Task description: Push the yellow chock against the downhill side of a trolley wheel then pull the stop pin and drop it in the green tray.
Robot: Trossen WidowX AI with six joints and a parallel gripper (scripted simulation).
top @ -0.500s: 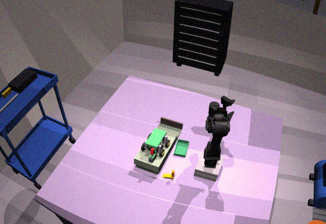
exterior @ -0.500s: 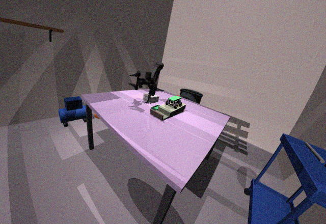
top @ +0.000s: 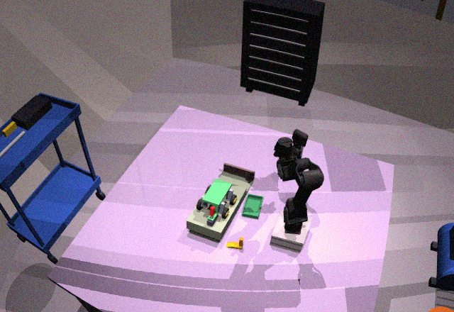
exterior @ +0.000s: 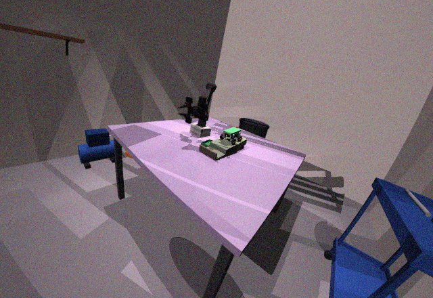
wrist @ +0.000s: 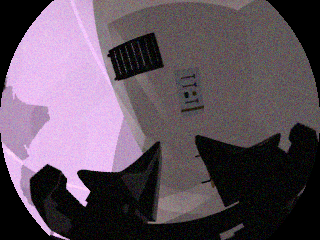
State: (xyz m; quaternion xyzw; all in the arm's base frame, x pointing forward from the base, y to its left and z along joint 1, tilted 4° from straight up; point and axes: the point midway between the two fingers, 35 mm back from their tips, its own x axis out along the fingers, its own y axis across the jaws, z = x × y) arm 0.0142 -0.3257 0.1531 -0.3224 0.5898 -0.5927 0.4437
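The trolley point(top: 217, 192) point(exterior: 232, 131), with a green top, stands on the ramp point(top: 198, 224) point(exterior: 227, 148). The red-headed stop pin point(top: 212, 210) stands upright at the trolley's uphill end. The yellow chock point(top: 233, 244) lies on the table beside the ramp's uphill end, its orange handle point(top: 240, 241) up; it does not show in the exterior view. The green tray point(top: 251, 216) point(exterior: 206, 143) lies beside the ramp, between it and the arm. My gripper point(wrist: 178, 142) point(exterior: 182, 110) is partly open and empty, raised high above the table, away from trolley, chock and tray.
The arm stands on a pale base block point(top: 287, 238) point(exterior: 199, 131) to the right of the tray. A low brown end board point(top: 239, 171) point(exterior: 208, 151) closes the ramp's downhill end. A blue cart point(top: 54, 187) and a black drawer cabinet point(top: 280, 48) point(wrist: 136, 56) stand off the table.
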